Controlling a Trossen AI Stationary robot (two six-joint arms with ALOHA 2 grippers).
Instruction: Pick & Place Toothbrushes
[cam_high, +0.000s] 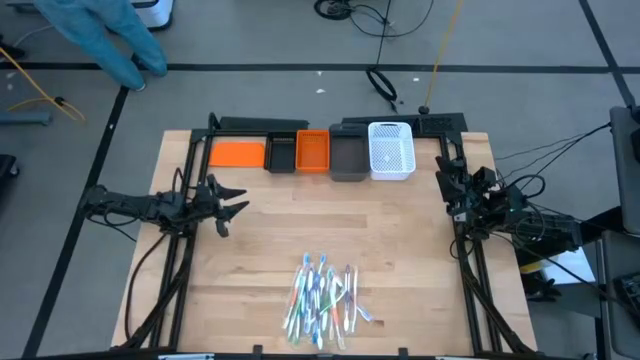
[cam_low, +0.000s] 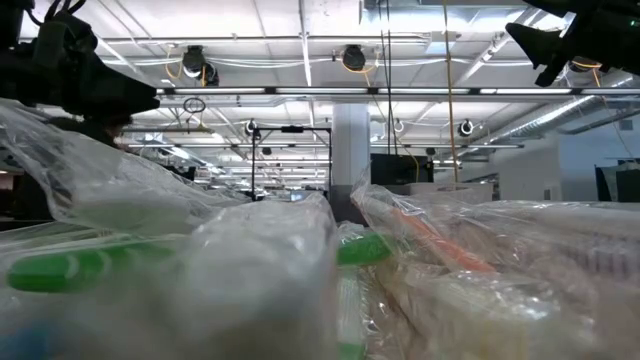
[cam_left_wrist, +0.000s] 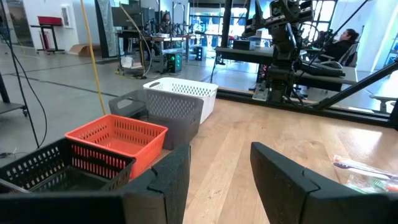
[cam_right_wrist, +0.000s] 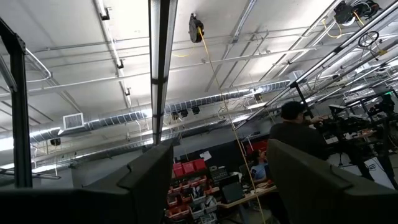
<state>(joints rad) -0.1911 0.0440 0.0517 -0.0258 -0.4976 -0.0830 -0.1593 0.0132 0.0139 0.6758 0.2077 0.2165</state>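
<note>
Near the table's front edge, roughly midway across, lies a loose heap of thin toothbrushes (cam_high: 322, 293), blue, green, pink and white, several in shiny clear wrappers; nothing holds them. Judged light and stiff, but slim, with slick crinkly film likely to slide between fingers. Best hold looks to be across the mid-handle of an outlying stick, away from the tangle, since overlapped ones may drag neighbours along.

Left side: left gripper (cam_high: 232, 204) hovers over bare wood, fingers spread, empty, aimed across the table.

Back edge, left to right: flat orange lid-like tray (cam_high: 237, 153), black slatted bin (cam_high: 281, 151), orange slatted bin (cam_high: 312, 151), grey bin (cam_high: 347, 158), white perforated basket (cam_high: 391, 150), set side by side and touching.

Right side: right gripper (cam_high: 446, 180) waits at the table's right edge, tipped upward toward the ceiling, fingers spread wide, empty.

Surface: pale wooden table (cam_high: 400, 250), smooth, framed by black rails. Room beyond: open workshop, grey floor with taped lines, cables, ceiling ducting; a person in teal at far left, another seated behind.
</note>
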